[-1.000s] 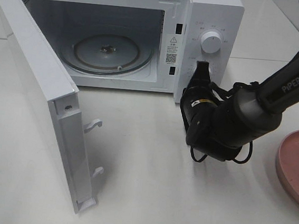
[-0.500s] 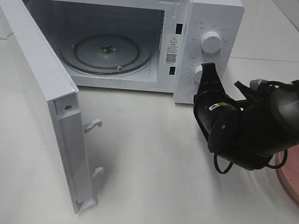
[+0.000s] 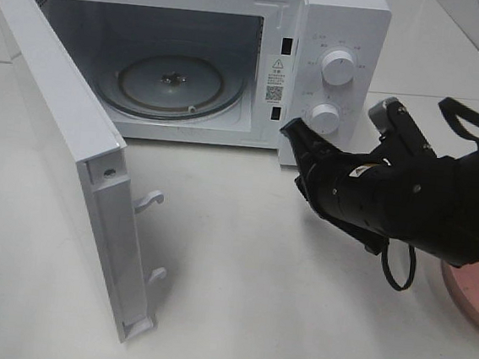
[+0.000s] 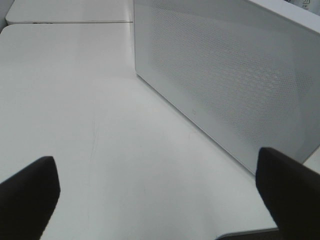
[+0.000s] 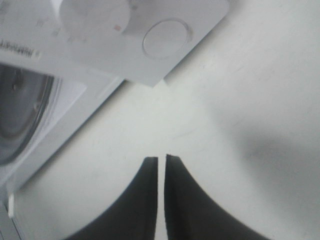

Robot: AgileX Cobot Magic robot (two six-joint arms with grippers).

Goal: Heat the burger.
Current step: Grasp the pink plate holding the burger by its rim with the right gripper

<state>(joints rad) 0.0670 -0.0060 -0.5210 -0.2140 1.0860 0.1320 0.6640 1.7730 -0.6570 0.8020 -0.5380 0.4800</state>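
Right gripper (image 5: 161, 159), jaws almost together and empty, points at the microwave's (image 3: 347, 29) corner; left gripper (image 4: 155, 165) gapes wide. Burger is out of view, perhaps on the plate (image 3: 470, 295) behind the arm. Likely soft, light, loosely stacked: pinch gently across the bun's sides.

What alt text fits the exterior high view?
A white microwave stands on a white table, door swung open, glass turntable empty. The black right gripper, shut and holding nothing, points toward the panel near the lower knob; the edge of a pink plate shows far right.
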